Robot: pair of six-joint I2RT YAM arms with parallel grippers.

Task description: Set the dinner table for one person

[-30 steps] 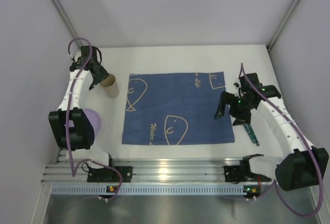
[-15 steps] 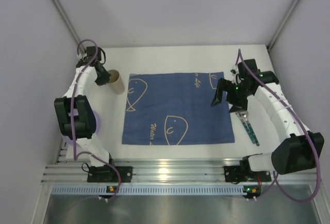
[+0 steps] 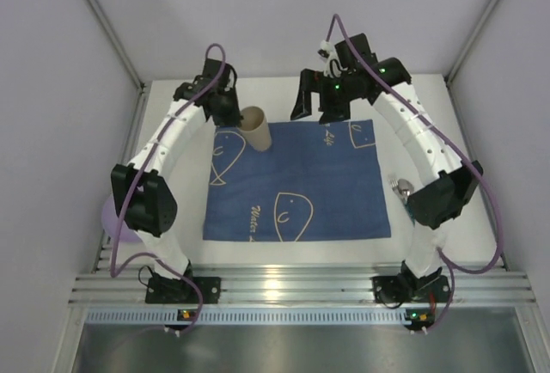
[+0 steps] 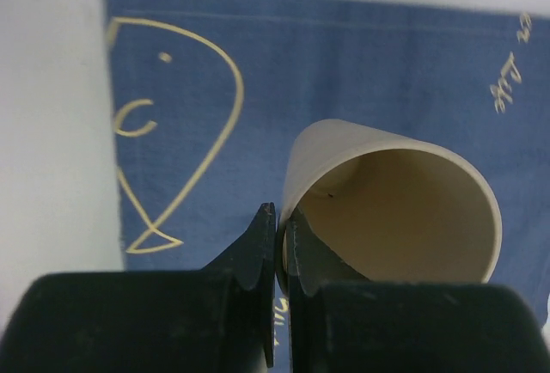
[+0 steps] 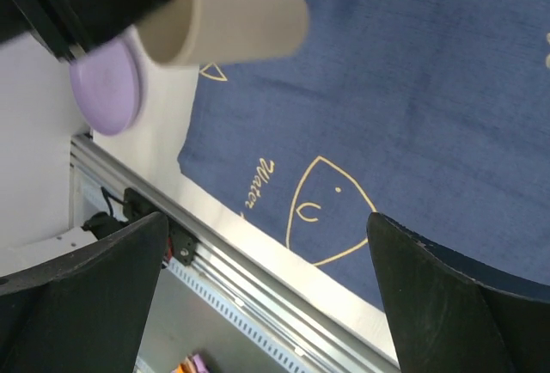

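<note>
A beige cup (image 3: 256, 130) hangs over the back left corner of the blue placemat (image 3: 296, 180). My left gripper (image 3: 229, 107) is shut on its rim. In the left wrist view one finger is inside and one outside the cup (image 4: 404, 201) wall, and the gripper (image 4: 279, 227) pinches it tight. The right wrist view shows the cup (image 5: 232, 16) tilted above the mat (image 5: 412, 89). My right gripper (image 3: 314, 98) is raised at the back centre, open, with nothing between its fingers (image 5: 267, 218). The white dinner table (image 3: 176, 145) lies under everything.
A purple plate (image 3: 112, 218) sits at the left edge, partly hidden by the left arm, and shows as a plate (image 5: 107, 85) in the right wrist view. A utensil's metal end (image 3: 401, 186) pokes out beside the right arm. The aluminium rail (image 3: 284, 283) runs along the near edge.
My left gripper closed on the cup's rim and carried it from left of the mat to its back left corner. The right arm swung from beside the utensil to the back centre.
</note>
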